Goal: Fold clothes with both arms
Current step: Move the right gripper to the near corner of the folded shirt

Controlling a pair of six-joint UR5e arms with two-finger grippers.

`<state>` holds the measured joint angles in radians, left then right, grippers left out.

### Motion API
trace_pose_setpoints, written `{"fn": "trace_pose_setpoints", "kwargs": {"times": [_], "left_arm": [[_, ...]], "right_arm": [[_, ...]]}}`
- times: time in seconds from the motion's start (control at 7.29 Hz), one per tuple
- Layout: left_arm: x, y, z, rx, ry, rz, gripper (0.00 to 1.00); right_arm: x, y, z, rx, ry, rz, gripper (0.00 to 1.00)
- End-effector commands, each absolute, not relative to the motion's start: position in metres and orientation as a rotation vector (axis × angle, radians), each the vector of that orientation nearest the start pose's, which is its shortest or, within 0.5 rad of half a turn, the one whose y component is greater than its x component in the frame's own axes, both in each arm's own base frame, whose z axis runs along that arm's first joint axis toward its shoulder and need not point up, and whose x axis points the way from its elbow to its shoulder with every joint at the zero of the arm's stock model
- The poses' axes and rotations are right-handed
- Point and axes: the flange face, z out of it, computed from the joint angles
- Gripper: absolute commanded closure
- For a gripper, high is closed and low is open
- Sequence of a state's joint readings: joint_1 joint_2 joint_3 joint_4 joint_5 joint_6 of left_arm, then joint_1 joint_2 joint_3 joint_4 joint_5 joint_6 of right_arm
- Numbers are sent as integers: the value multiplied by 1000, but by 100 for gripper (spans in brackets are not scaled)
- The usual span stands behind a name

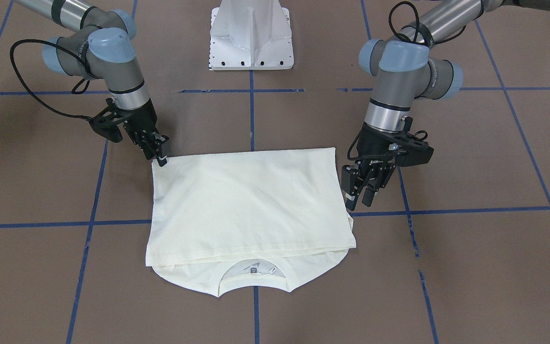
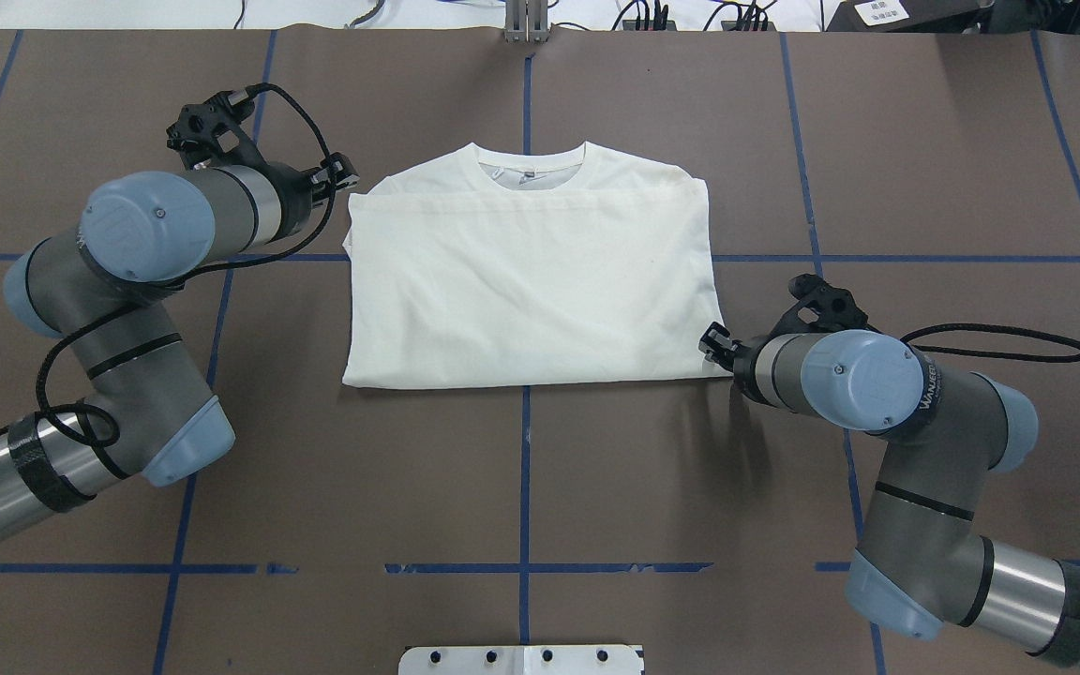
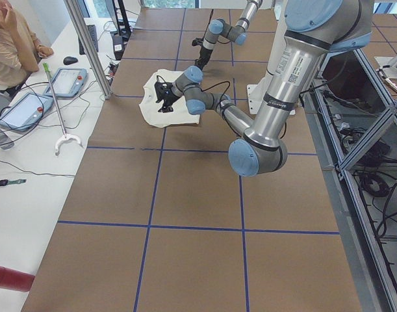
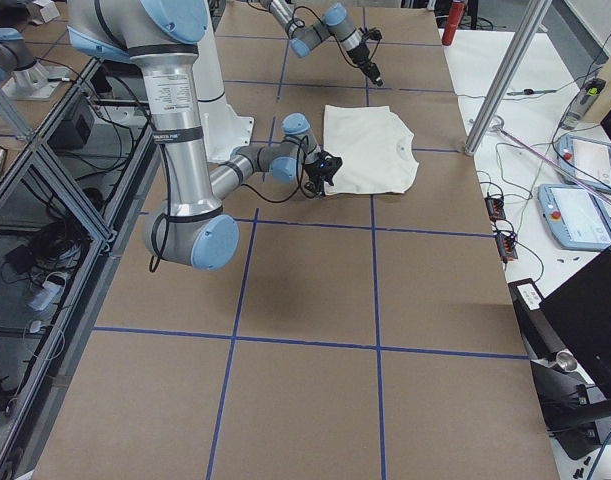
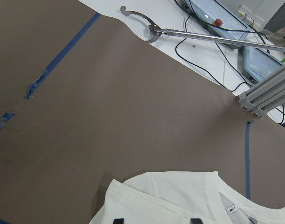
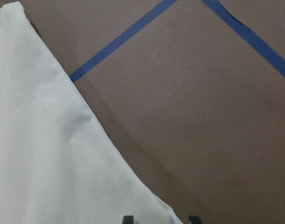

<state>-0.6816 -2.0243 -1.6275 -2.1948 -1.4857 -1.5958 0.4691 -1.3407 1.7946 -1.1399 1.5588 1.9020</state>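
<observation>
Front-on, a cream T-shirt (image 1: 251,200) is seen lying flat on the brown table (image 1: 470,267). It is folded so that its lower half is laid up over the chest. Plain cloth is turned upward, and the ribbed neck is pointed away from the white pedestal (image 1: 251,38). The right gripper (image 1: 160,155) is set at the T-shirt's fold corner, its tips touching the cloth edge. The left gripper (image 1: 358,199) is held just beside the T-shirt's opposite side edge, jaws parted, nothing held.

From overhead, the left gripper is placed at the T-shirt's shoulder corner and the right gripper at the diagonally opposite fold corner.

From both side cameras, the T-shirt is seen small, with a gripper at either side; jaw states cannot be told there.

At the left wrist, two fingertips (image 5: 118,220) are spread wide over the T-shirt's shoulder, and a reaching tool (image 5: 203,35) is seen well beyond the T-shirt.

At the right wrist, the fingertips (image 6: 128,219) are held apart with the T-shirt's corner lying between them, unclamped.
</observation>
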Motion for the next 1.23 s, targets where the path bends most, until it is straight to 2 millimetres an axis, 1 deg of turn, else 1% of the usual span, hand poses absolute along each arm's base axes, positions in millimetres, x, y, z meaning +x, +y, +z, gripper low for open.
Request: {"fn": "trace_pose_setpoints", "kwargs": {"times": [0.0, 0.14, 0.27, 0.41, 0.55, 0.69, 0.82, 0.96, 1.1], "left_arm": [[426, -526, 308, 444, 1064, -675, 43], [426, -526, 307, 445, 1065, -675, 43], [426, -526, 307, 445, 1065, -675, 43], [426, -527, 306, 444, 1068, -677, 43], [425, -526, 308, 444, 1064, -678, 43], [426, -526, 307, 443, 1066, -677, 43], [428, -525, 307, 441, 1065, -675, 43], [429, -525, 308, 438, 1059, -674, 43], [430, -523, 310, 435, 1057, -672, 43]], "right_arm": [[-466, -388, 393, 82, -897, 755, 52], [-466, -388, 392, 81, -899, 756, 60], [-466, -388, 392, 81, -899, 756, 94], [-467, -387, 389, 80, -903, 753, 100], [-466, -385, 388, 77, -905, 750, 100], [-456, -383, 388, 79, -911, 753, 100], [-444, -372, 382, 71, -929, 744, 100], [-445, -364, 372, 62, -947, 733, 100], [-444, -364, 375, 62, -942, 735, 100]]}}
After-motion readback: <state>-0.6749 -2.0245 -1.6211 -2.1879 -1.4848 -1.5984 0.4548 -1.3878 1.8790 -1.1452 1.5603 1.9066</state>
